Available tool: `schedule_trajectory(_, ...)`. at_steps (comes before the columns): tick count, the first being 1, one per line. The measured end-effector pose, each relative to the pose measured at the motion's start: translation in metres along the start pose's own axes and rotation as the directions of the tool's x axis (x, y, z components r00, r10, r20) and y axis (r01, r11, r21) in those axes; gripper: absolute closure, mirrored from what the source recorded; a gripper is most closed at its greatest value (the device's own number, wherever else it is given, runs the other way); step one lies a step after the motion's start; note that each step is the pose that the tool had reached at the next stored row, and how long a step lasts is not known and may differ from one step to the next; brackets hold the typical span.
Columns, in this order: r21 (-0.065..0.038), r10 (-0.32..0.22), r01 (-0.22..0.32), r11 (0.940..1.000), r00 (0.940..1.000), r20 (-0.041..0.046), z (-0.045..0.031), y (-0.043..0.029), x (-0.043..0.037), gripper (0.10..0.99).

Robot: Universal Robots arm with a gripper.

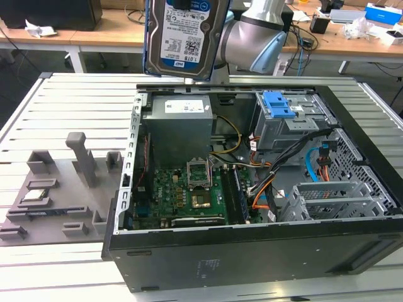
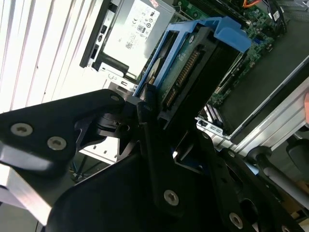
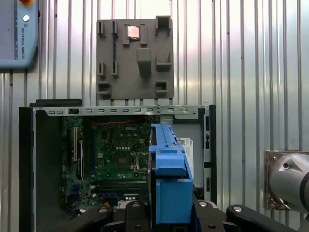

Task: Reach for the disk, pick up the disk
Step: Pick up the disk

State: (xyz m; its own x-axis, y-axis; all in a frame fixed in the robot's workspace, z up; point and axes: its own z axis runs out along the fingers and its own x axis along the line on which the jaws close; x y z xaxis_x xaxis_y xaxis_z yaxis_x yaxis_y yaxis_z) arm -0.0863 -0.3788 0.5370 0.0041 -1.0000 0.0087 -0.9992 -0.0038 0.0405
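Pincer (image 2: 174,116) clenched on the disk (image 1: 186,38), gripping its broad faces across its thickness. The disk hangs upright in the air, label outward, above the power-supply end of the open computer case (image 1: 252,258). Judged: held high to clear the case walls.

The arm (image 1: 255,38) shows at the top of the exterior view, 1 grey joint with a blue cap held high. In the first wrist view the gripper (image 3: 170,216) faces straight down, its 2 black fingers (image 2: 145,116) clamped on opposite sides of the disk (image 1: 184,34), which hangs upright in the air.
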Motion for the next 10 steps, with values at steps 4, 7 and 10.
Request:
schedule_trajectory(4,0.0,0.0,0.0,1.0,1.0,0.0001,0.0001,0.0,0.0091,0.722)
schedule_trajectory(7,0.0,0.0,0.0,1.0,1.0,0.0,0.0002,0.0,0.0206,0.722)
schedule_trajectory(10,0.0,0.0,0.0,1.0,1.0,0.0001,0.0003,0.0001,0.0286,0.722)
